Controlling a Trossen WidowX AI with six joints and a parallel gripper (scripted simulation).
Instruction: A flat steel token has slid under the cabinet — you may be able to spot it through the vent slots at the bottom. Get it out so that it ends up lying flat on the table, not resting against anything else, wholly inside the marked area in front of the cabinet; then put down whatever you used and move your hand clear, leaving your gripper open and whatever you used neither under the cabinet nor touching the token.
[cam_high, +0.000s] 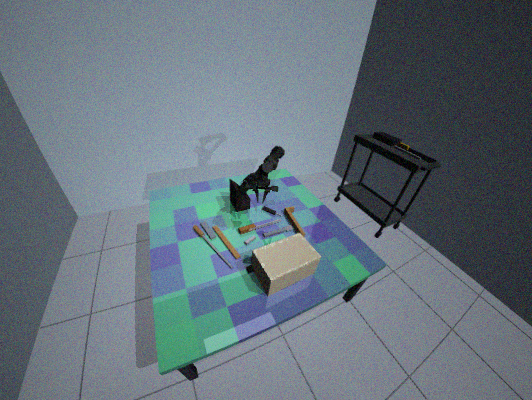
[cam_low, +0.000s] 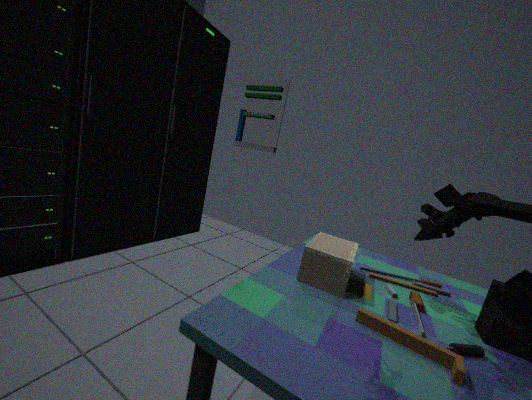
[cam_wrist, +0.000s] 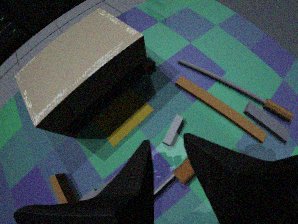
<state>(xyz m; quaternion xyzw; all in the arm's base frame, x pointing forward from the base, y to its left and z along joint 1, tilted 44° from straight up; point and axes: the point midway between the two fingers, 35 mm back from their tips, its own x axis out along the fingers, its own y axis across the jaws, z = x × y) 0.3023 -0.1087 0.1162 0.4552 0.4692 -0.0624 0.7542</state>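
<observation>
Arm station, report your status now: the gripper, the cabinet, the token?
Gripper partly open, raised, holding nothing. Cabinet on table, loose tools before it. Token not visible; position unconfirmed.

cabinet (cam_high: 287, 257) (cam_low: 327, 265) (cam_wrist: 80, 62) | boxy, pale tan top | upright on patchwork table (cam_high: 210, 300) (cam_low: 295, 317) (cam_wrist: 215, 45)

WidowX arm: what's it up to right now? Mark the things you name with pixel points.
The arm's gripper (cam_high: 260, 199) (cam_low: 419, 231) (cam_wrist: 166, 141) is in the air above the table (cam_high: 172, 345) (cam_low: 240, 345), pointed down toward the tools, its fingers partly open with nothing between them. The cabinet (cam_high: 287, 257) (cam_low: 327, 262) (cam_wrist: 80, 65) stands on the table, with a yellow strip (cam_low: 368, 291) (cam_wrist: 131, 125) in front. No tool has been picked up, and I can't make out the token. It is probably about to choose something to reach under with.
</observation>
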